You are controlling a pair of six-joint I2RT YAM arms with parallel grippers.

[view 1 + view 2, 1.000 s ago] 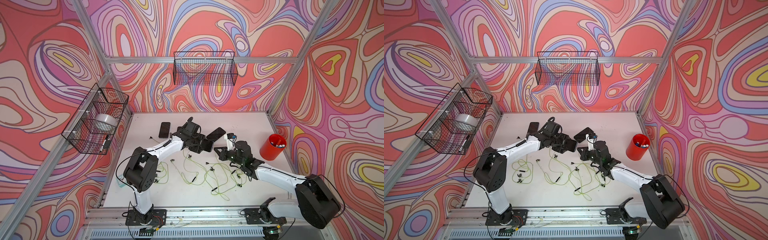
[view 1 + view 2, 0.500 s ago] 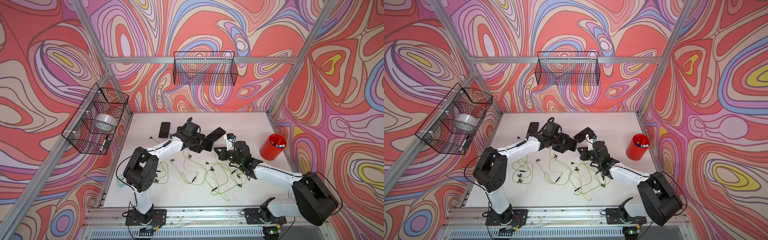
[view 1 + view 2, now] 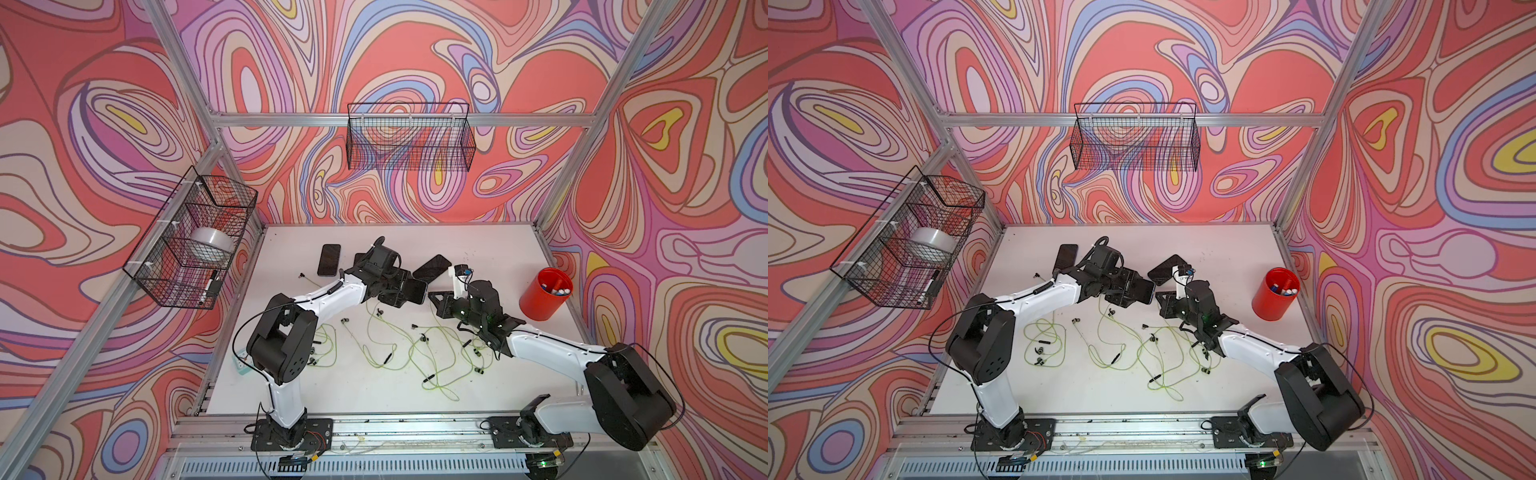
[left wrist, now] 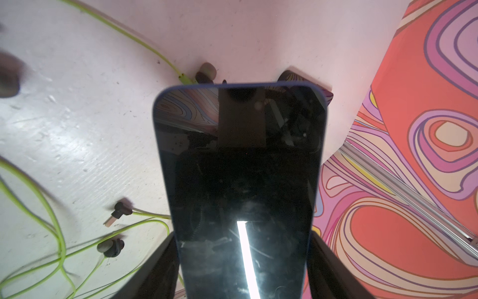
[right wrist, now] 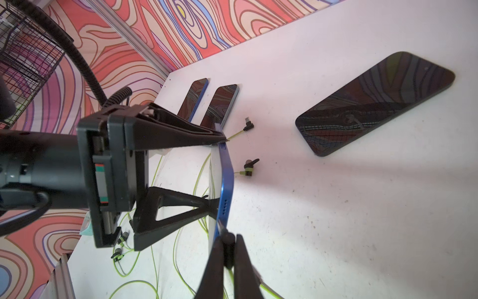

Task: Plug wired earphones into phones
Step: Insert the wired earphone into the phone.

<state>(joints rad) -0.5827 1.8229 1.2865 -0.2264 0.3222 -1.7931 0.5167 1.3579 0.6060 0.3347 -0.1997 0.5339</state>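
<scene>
Above the middle of the desk (image 3: 478, 249), a little toward its far edge, the left pincer (image 5: 218, 172) is gripping the held phone (image 4: 243, 181) across its long sides, jaws spread wide to span it. Three spare phones (image 5: 375, 103) are lying flat nearer the far edge.

Being a rigid slab with glossy glass, the held phone is probably sliding easily under pads. Its blue side rims are offering the safer purchase, while pressing on the screen is risking a crack.

The earphones (image 4: 60, 238) are sprawling in loose loops over the desk's middle and near half. They are looking light and limp, so only the stiff plug (image 5: 224, 231) is giving anything to steer.

The right pincer (image 5: 227, 246) is pinched shut on that plug, right at the held phone's end edge. Whether it is seated, I cannot tell.

The right wrist view is showing that edge, its row of holes and the plug tip meeting it. The left wrist view is showing only the screen, and both top views are hiding the contact behind the arms.
</scene>
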